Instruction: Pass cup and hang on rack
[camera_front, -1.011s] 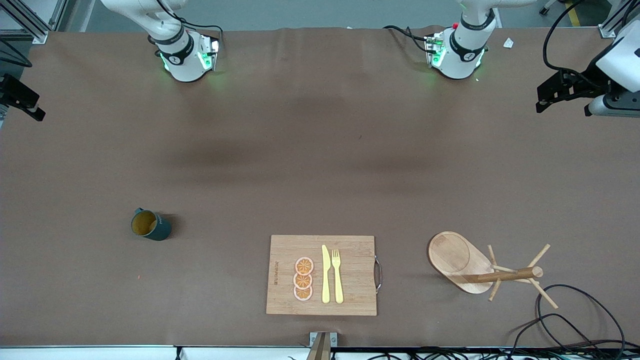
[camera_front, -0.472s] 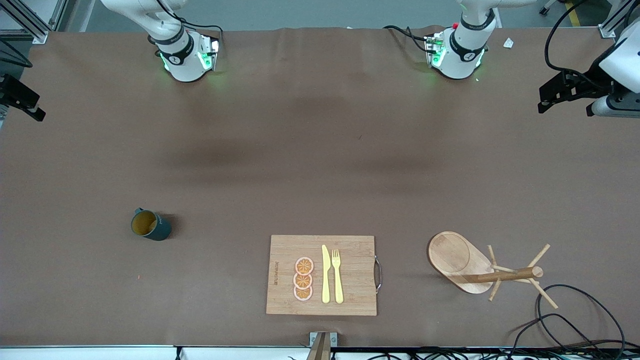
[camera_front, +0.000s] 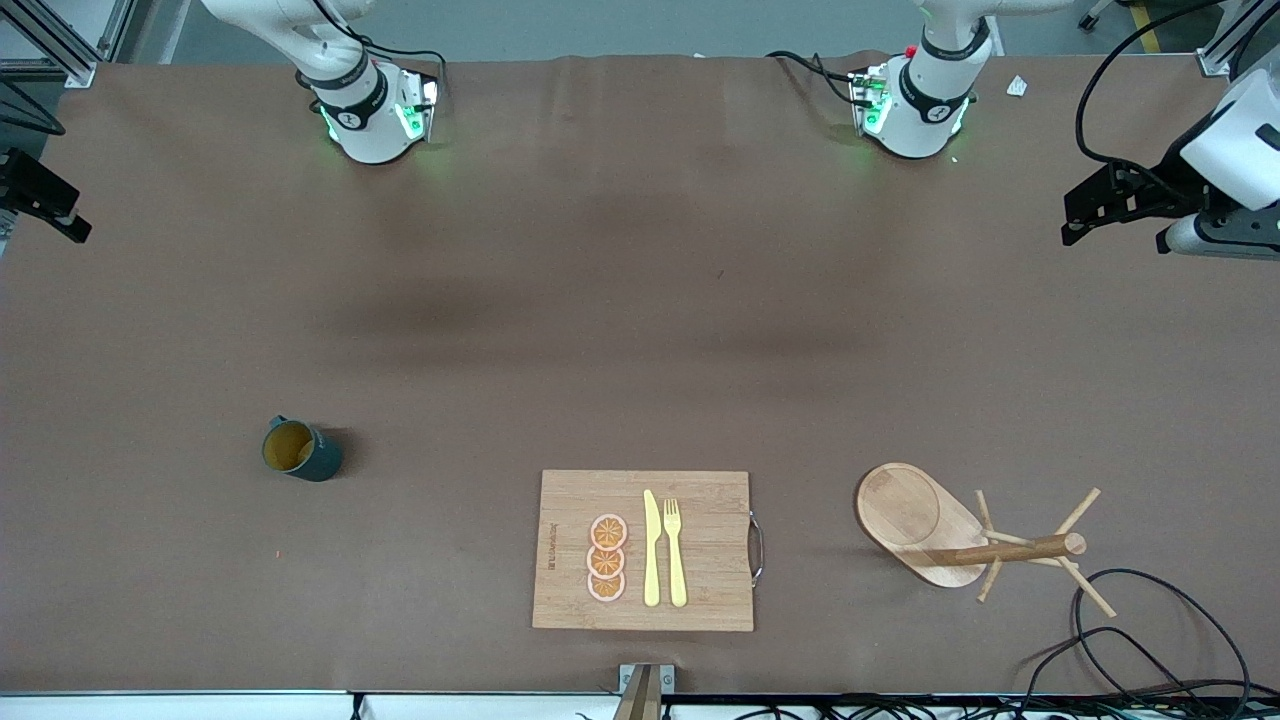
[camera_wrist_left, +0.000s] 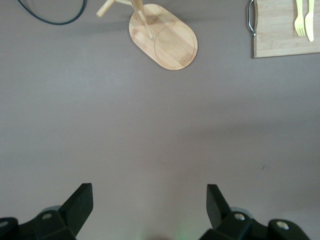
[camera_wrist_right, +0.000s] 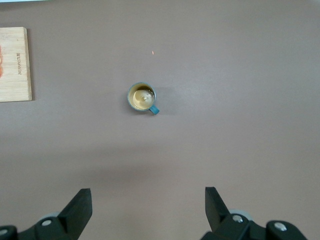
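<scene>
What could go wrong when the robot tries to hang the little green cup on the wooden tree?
The cup has only a small handle, so a gripper might pinch it badly and drop it during the pass. The rack has thin pegs, so the handle could miss one or knock the rack. A black cable lies close beside the rack and might snag the left arm.

Both arms raised, jaws wide apart.

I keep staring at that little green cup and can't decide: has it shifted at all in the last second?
No. The cup stands upright on the table, the same way off from the cutting board as before, with neither arm near it.
</scene>
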